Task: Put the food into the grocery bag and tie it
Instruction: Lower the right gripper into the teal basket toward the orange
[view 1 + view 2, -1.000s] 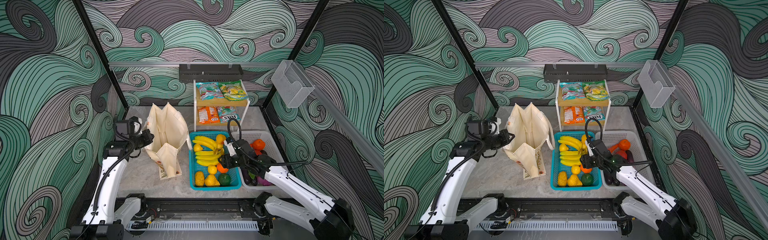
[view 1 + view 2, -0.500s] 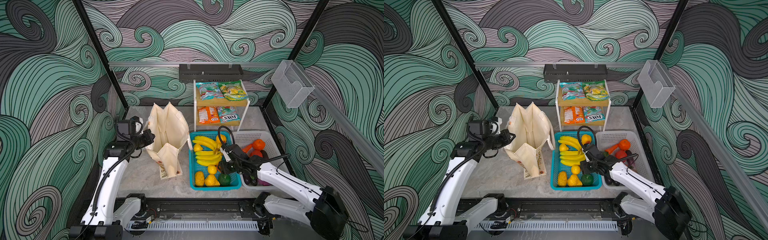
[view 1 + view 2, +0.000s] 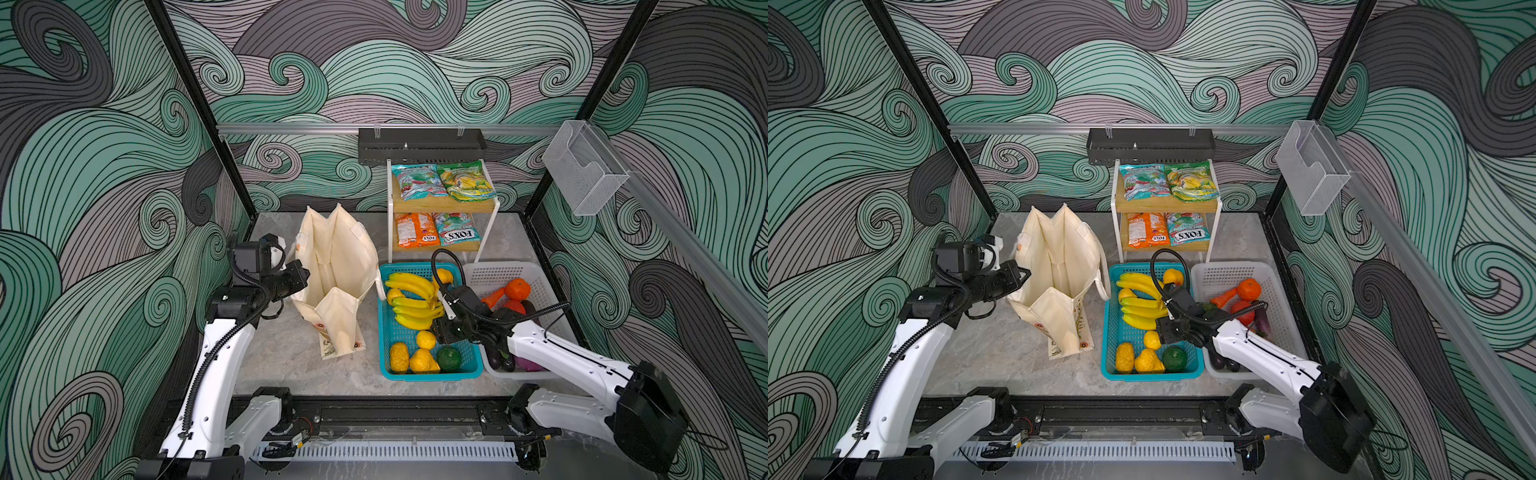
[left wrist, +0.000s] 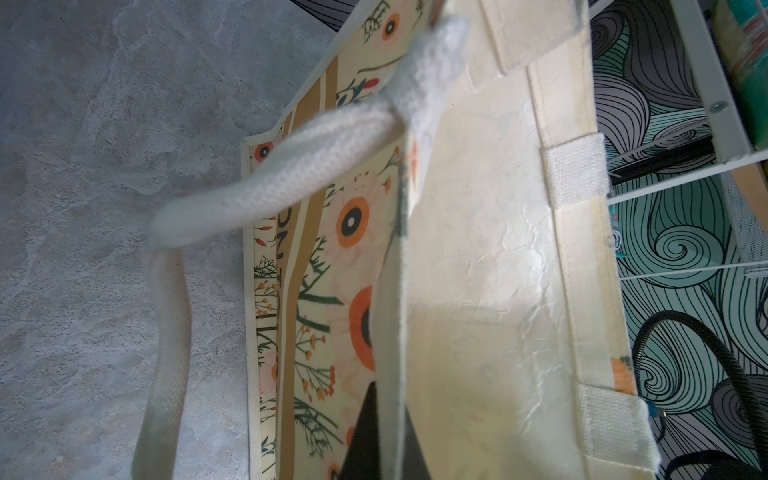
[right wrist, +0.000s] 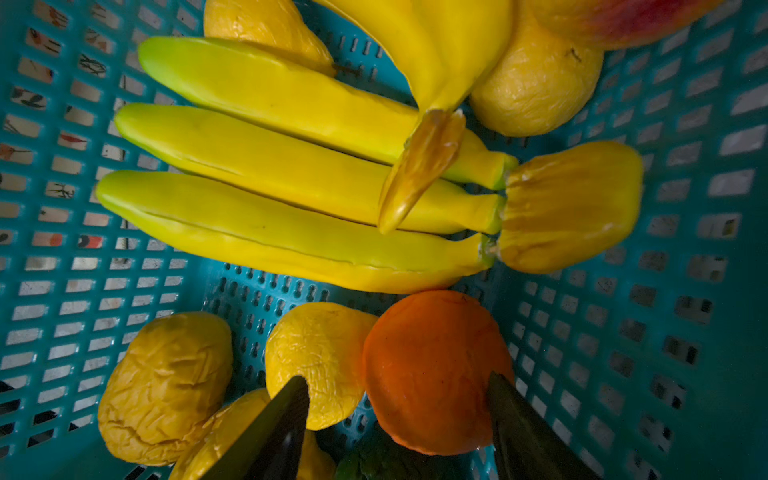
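The orange (image 5: 436, 374) lies straight ahead of the right fingers (image 5: 274, 428), in the gap between them. It sits in the teal basket (image 3: 428, 376) at lower centre of both top views, where the wrist hides it from above. Being round, it gives no long axis to line up with. The banana bunch (image 5: 291, 208) lies just beyond it, crosswise to the reach. The right fingers stand apart, wider than the fruit. One is at the orange's edge, touching or nearly so, I cannot tell which; the other hangs over a wrinkled yellow fruit (image 5: 320, 357) just beside the orange, which could get pinched along with it. Nothing is lifted yet. The grocery bag (image 3: 336, 257) stands on the desk (image 3: 282, 353) just left of the basket, mouth up, with no food showing inside. The left fingers (image 4: 361, 436) are clamped on its wall near the rim, one inside and one outside, holding the mouth open. The right arm (image 3: 552, 353) is the nearer to the orange; the carry, I judge, goes leftward in the frame over the basket rim.
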